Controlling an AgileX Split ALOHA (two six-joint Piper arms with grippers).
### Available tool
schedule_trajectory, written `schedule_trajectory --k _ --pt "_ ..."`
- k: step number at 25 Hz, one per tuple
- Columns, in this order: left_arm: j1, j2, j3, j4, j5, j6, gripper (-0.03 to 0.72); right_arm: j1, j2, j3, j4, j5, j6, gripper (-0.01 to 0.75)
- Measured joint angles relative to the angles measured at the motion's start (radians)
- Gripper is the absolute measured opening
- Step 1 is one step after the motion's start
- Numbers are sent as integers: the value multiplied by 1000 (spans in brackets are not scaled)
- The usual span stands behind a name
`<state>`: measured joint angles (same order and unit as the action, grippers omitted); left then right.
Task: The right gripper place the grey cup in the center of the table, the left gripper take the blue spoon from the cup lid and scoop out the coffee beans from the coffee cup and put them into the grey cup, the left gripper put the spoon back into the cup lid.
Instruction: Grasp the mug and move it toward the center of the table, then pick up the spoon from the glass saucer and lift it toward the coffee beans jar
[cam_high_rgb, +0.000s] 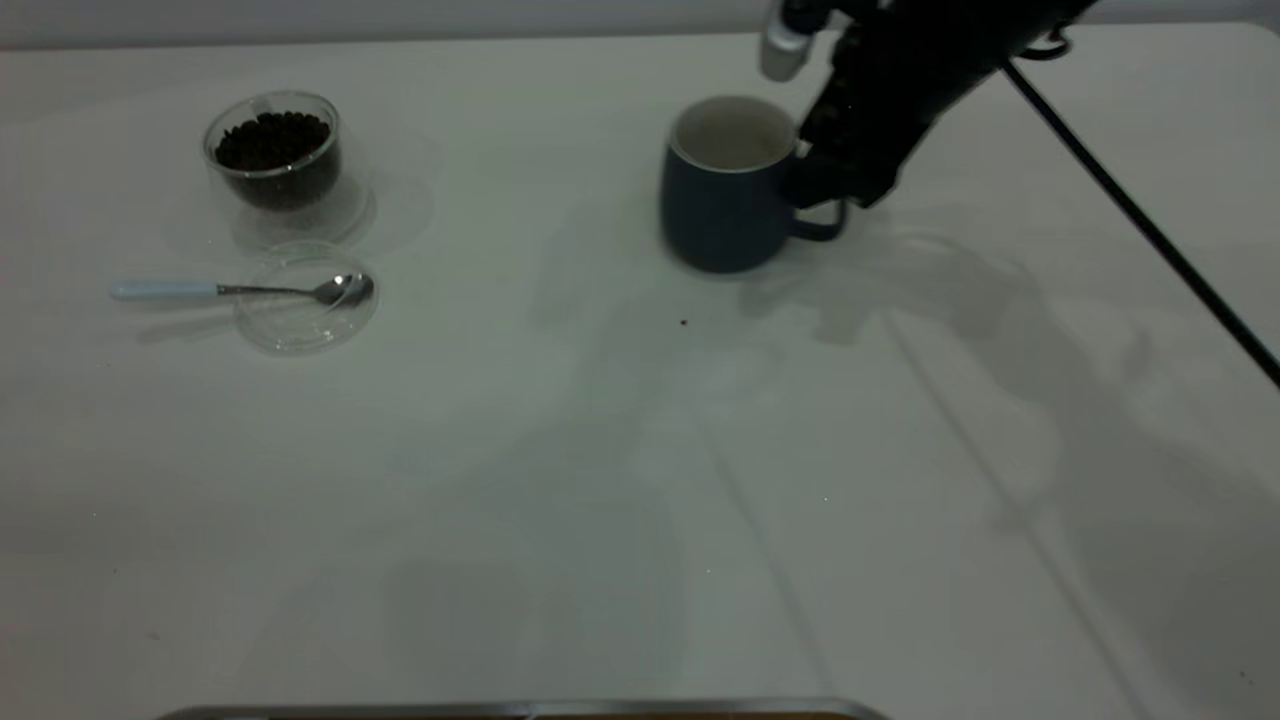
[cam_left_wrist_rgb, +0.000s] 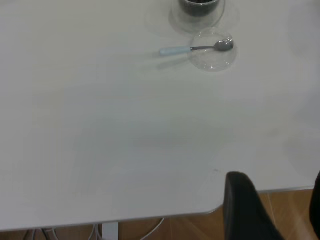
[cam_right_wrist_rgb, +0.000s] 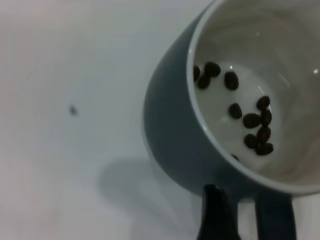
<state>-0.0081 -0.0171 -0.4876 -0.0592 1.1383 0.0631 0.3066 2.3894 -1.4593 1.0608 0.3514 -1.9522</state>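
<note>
My right gripper (cam_high_rgb: 822, 190) clamps the grey cup (cam_high_rgb: 722, 195) by its handle; I cannot tell my left gripper's (cam_left_wrist_rgb: 270, 210) spread.

Grey cup (cam_high_rgb: 722, 195): upright just above bench (cam_high_rgb: 560, 480), handle toward right gripper (cam_high_rgb: 822, 178); a few beans lie on its white floor. Coffee cup (cam_high_rgb: 277, 165): upright, well apart, holds coffee beans (cam_high_rgb: 272, 140). Cup lid (cam_high_rgb: 305, 297): flat just beside it. Blue spoon (cam_high_rgb: 240, 290): bowl on lid, handle in the air above bench.

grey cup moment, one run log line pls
right gripper: at grey cup handle | beans in cup | blue spoon: on cup lid | left gripper: idle, table edge
</note>
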Motion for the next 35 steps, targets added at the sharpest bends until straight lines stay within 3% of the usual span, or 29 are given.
schedule_trajectory --k 10,17,20,22,29,35 --pt "0 0 0 0 1 0 387 112 56 -95 127 59 -57 531" --pt "0 0 0 0 1 0 387 78 11 -94 55 95 45 531" --pt "0 0 0 0 1 0 387 22 -89 -93 -52 196 242 531" --pt "0 0 0 0 1 0 387 -20 -175 -93 -148 320 410 531" --pt "0 0 0 0 1 0 387 -113 -503 -93 -538 804 1217 531" --pt "0 0 0 0 1 0 387 -222 -853 -40 -691 862 1558 531"
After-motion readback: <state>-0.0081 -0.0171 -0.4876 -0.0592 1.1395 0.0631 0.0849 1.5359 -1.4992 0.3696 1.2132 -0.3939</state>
